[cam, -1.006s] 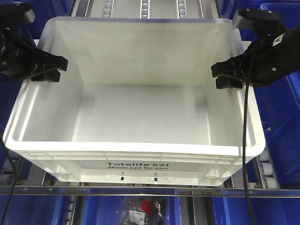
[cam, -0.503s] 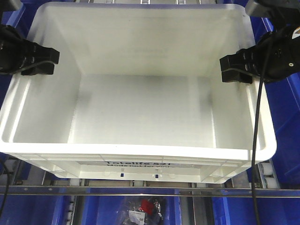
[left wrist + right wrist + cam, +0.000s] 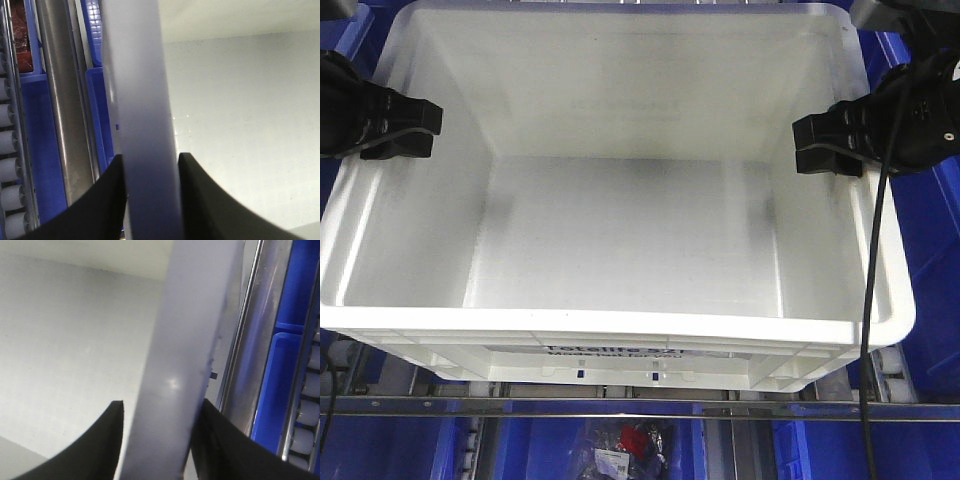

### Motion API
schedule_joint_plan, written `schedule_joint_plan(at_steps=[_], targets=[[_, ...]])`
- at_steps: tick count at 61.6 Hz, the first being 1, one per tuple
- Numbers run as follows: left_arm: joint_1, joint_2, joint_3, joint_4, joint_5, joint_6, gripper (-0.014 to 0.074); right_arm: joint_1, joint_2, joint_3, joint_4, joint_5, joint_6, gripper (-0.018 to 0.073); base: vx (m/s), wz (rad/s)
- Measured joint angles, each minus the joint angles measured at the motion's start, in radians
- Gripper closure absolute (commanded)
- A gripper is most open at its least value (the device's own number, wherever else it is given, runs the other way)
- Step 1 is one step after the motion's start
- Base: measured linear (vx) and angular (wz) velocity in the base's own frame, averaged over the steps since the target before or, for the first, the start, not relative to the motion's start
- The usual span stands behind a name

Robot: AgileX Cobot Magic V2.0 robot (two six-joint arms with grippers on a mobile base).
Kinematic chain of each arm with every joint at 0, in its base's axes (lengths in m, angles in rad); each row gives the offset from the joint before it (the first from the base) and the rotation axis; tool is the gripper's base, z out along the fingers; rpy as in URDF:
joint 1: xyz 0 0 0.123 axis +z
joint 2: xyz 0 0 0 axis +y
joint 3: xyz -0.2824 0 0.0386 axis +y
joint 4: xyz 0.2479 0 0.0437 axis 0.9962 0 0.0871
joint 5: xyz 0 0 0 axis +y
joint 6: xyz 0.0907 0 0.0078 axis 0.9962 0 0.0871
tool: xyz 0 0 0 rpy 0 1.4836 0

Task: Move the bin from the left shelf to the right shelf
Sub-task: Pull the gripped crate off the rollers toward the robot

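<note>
My two pincers grip a large white rectangular plastic tote (image 3: pixel 620 325) by its opposite short walls, seen from above in the front camera. My left pincer (image 3: pixel 405 130) is clamped over the tote's left rim, one black finger inside and one outside. The left wrist camera shows this pincer (image 3: pixel 150 160) with both fingers pressed against the white wall. My right pincer (image 3: pixel 828 145) is clenched on the right rim in the same way. The right wrist camera confirms it, the pincer (image 3: pixel 160 407) pinching the wall between its fingers.

The tote fills most of the front view and is empty, with faint grey smudges on its floor. Black print (image 3: pixel 610 350) on its near side is partly hidden under the ribbed rim. The tote sits between blue plastic bins (image 3: pixel 930 260) on either side, above a horizontal metal shelf rail (image 3: pixel 620 408). Whether its base rests on the white rollers (image 3: pixel 10 145) cannot be told. A thin black cable (image 3: pixel 868 300) hangs from my right arm across the tote's right edge. Below the rail lies a clear bag of red and black items (image 3: pixel 630 440).
</note>
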Motion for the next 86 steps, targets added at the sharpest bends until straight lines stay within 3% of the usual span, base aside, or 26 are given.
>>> schedule_joint_plan(at_steps=[86], targets=[[0.000, 0.000, 0.000, 0.000, -0.001, 0.000, 0.0604, 0.000, 0.000, 0.000, 0.000, 0.000, 0.000, 0.0564, -0.02, 0.00]])
